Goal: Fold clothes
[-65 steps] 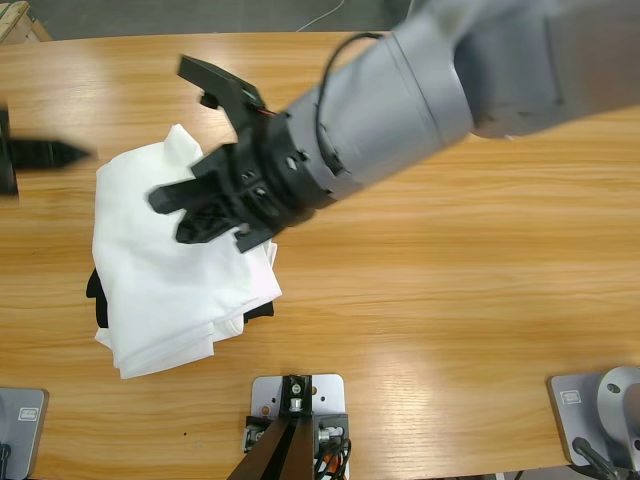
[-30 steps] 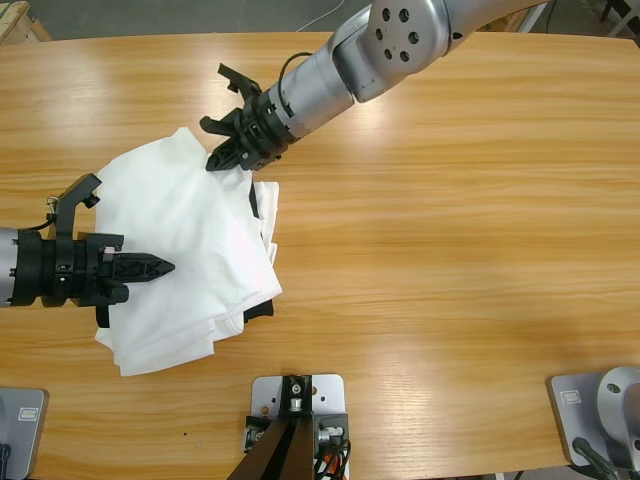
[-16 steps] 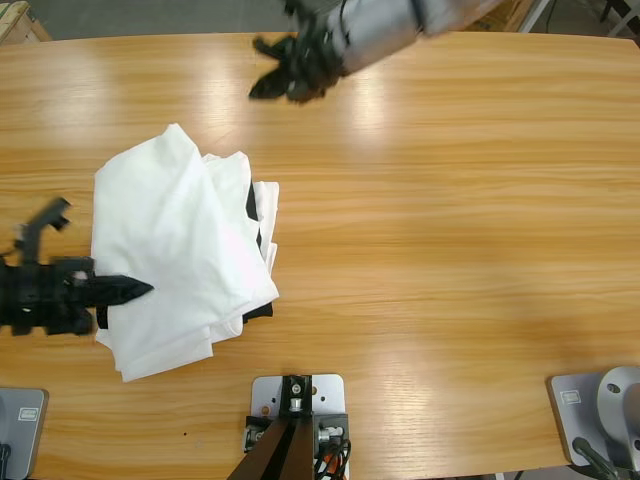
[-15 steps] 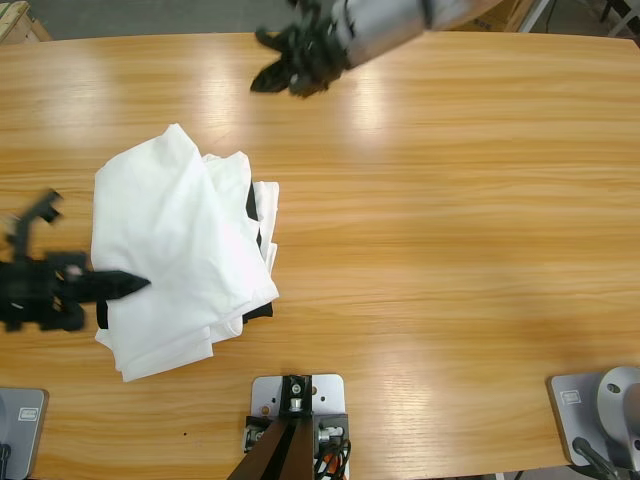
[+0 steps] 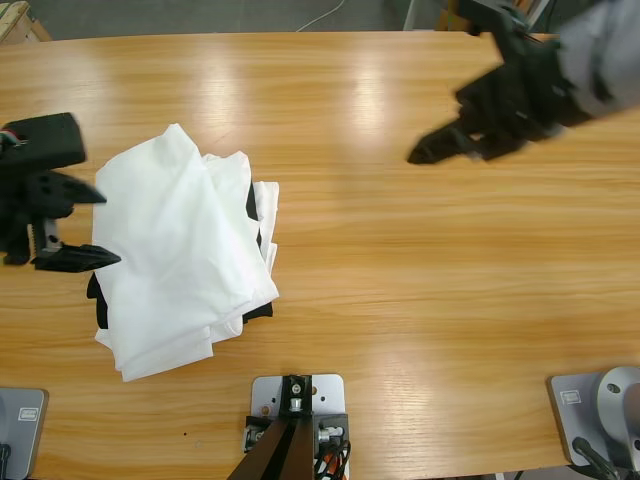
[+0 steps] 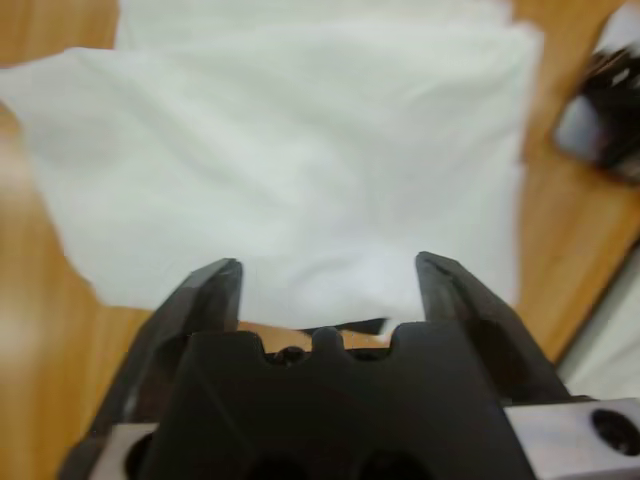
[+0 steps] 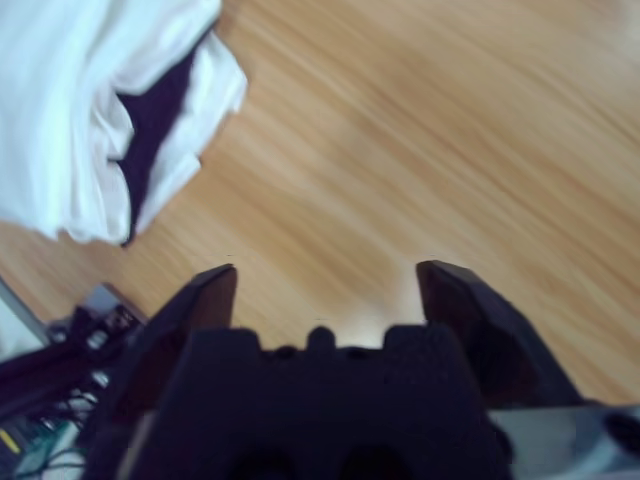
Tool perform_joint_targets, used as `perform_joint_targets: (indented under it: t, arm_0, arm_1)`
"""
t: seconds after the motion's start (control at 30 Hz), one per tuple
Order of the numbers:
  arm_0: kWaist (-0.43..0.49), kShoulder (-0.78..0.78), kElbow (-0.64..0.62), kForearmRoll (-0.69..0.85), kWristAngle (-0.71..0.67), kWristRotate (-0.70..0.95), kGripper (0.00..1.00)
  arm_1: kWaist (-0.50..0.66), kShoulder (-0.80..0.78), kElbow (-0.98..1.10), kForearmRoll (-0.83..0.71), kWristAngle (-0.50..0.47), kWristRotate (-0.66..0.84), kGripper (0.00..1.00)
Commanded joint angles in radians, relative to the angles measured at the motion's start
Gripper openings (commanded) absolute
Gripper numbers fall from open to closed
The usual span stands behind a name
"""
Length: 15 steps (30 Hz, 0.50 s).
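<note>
The clothes, a white T-shirt (image 5: 175, 250), lie folded in a wrinkled pile on the left of the wooden table (image 5: 420, 300). In the left wrist view the shirt (image 6: 300, 150) fills the space ahead. My left gripper (image 5: 100, 228) is at the shirt's left edge, open, its jaws (image 6: 330, 290) apart with nothing between them. My right gripper (image 5: 448, 142) hovers at the upper right, far from the shirt, open and empty (image 7: 330, 290) over bare wood. In its view the shirt (image 7: 70, 110) shows at the top left.
A black garment (image 5: 254, 205) lies under the shirt and peeks out at its right and lower edges, also as a black garment (image 7: 155, 110) in the right wrist view. The table's far edge (image 5: 300, 33) runs along the top.
The right arm swung from the top middle to the upper right. The left gripper moved along the shirt's left edge and opened. The shirt has not moved.
</note>
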Motion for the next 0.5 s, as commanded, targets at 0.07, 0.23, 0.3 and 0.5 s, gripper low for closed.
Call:
perform_joint_targets:
  t: [0.07,0.23,0.3,0.5]
  arm_0:
    - [-0.011,0.174,-0.034,0.014,0.014,0.185,0.991]
    - [-0.039,0.272,-0.03,-0.013,0.006,0.196,0.999]
    - [-0.052,0.315,-0.029,-0.033,0.002,0.201,0.999]
    - [-0.051,0.403,-0.035,-0.083,0.012,0.226,1.0]
  arm_1:
    - [0.005,-0.1,0.139,0.029,-0.057,0.029,1.0]
    - [-0.037,-0.104,0.167,0.011,-0.047,0.029,1.0]
    - [-0.051,-0.098,0.17,0.004,-0.043,0.025,1.0]
    - [-0.098,-0.088,0.187,-0.009,-0.026,0.005,1.0]
